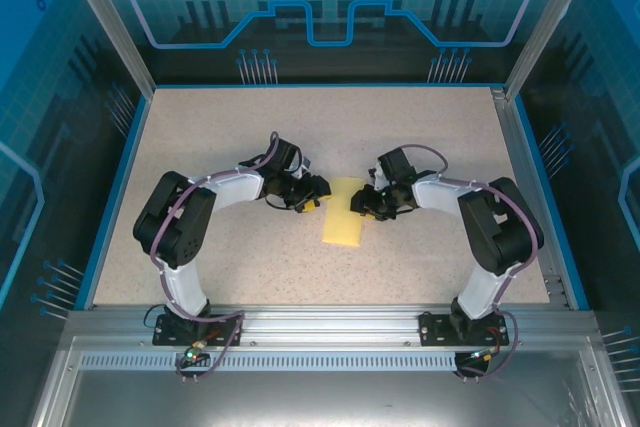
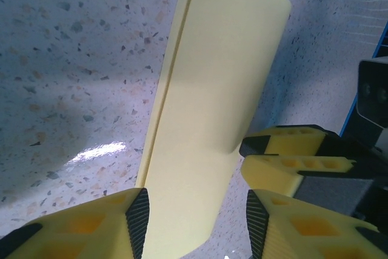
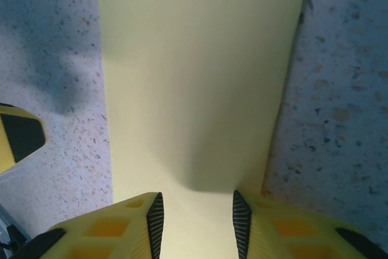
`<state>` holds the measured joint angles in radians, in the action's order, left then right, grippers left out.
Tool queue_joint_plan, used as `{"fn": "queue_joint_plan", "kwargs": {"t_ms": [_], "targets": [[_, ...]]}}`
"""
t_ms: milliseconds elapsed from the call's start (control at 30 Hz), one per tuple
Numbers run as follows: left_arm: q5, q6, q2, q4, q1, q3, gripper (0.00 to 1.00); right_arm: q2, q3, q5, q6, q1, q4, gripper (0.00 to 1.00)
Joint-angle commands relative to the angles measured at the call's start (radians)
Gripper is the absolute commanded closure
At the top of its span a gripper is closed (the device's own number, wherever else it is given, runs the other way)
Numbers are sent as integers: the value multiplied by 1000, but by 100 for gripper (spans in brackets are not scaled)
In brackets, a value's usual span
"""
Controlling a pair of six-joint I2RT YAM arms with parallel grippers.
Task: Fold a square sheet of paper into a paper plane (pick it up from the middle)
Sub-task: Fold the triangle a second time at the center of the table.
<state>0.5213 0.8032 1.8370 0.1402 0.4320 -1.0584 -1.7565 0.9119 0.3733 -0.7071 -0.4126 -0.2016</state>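
I see the thin yellow folded sheet of paper flat on the speckled grey table between the arms; left gripper spread astride it; right gripper likewise apart; closing unevenly could drag the paper, skewing its crease.

Sheet of paper between the jaws plain pale yellow, unprinted; left gripper and right gripper have bright yellow fingers with black ribbed pads; table either side of the jaws light grey, speckled with dark and tan flecks; rail beyond the right-hand jaw blue.
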Motion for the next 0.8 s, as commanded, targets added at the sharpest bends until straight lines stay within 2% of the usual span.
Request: {"fn": "queue_joint_plan", "kwargs": {"t_ms": [0, 467, 767], "targets": [[37, -25, 19, 15, -2, -19, 50, -18, 8, -28, 11, -12, -40, 64], [35, -4, -37, 89, 34, 43, 44, 2, -73, -27, 10, 6, -7, 64], [69, 91, -82, 10, 58, 139, 43, -9, -77, -24, 8, 6, 4, 64]]}}
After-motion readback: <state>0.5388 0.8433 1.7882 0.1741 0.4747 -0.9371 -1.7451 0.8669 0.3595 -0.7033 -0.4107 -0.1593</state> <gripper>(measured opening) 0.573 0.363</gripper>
